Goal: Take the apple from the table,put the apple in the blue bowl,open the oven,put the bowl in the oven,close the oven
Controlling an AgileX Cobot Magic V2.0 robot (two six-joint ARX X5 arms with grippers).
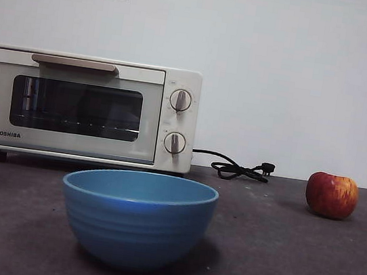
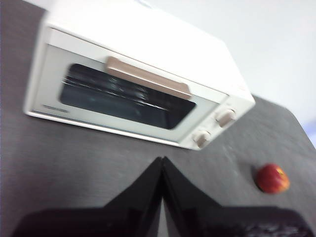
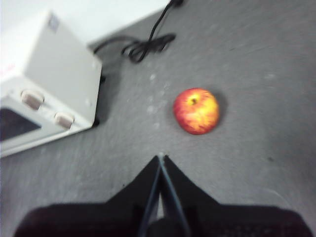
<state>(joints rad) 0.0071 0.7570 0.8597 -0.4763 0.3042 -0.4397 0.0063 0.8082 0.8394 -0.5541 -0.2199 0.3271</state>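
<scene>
- Your left end effector (image 2: 162, 160) hangs above the tabletop (image 1: 289, 262), facing the Toshiba toaster oven (image 1: 92, 107); jaws pressed together, holding nothing.
- Your right end effector (image 3: 161, 158) hangs above the apple (image 3: 196, 110), jaws likewise closed and empty.
- The apple sits stem-dimple up, well right of the oven, near its black cord (image 1: 237, 168).
- The blue bowl (image 1: 136, 218) stands upright and empty in front of the oven.
- The oven door is shut, its bar handle (image 1: 74, 63) horizontal.

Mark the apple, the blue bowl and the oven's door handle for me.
apple (image 1: 331, 195), front view, middle of its red skin.
blue bowl (image 1: 135, 230), front view, ridged outer wall.
oven door handle (image 1: 75, 63), front view, middle of the beige bar.
</scene>
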